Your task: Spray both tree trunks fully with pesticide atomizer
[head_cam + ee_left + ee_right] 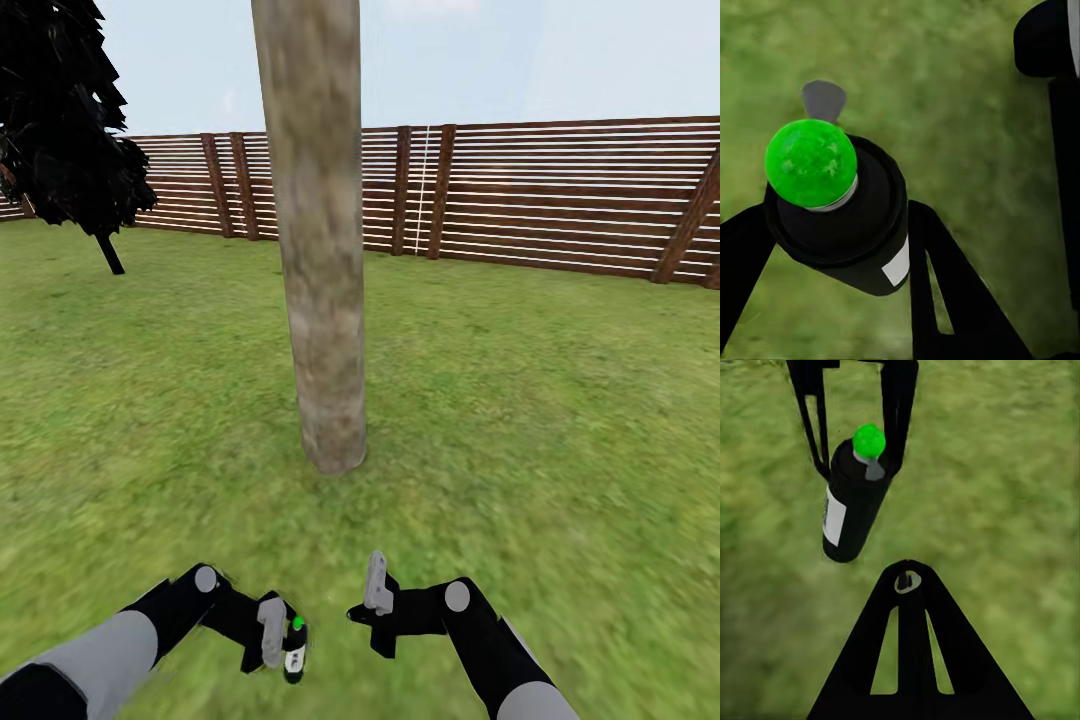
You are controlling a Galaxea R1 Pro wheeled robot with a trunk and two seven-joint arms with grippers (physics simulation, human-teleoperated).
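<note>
The pesticide atomizer [294,652] is a black bottle with a bright green cap and a white label. My left gripper [283,645] is shut on it low at the front, over the grass. In the left wrist view the atomizer [840,217] sits between the two black fingers [945,300]. The right wrist view shows the atomizer [853,506] hanging tilted in the left gripper [855,427]. My right gripper [374,598] is shut on nothing, just right of the bottle. One tree trunk [320,250], thick and mottled grey-brown, rises straight ahead beyond both grippers. No pesticide is in view.
Green lawn [550,420] spreads all around the trunk. A brown slatted fence [560,200] closes the back. A black conifer [60,120] stands at the far left near the fence.
</note>
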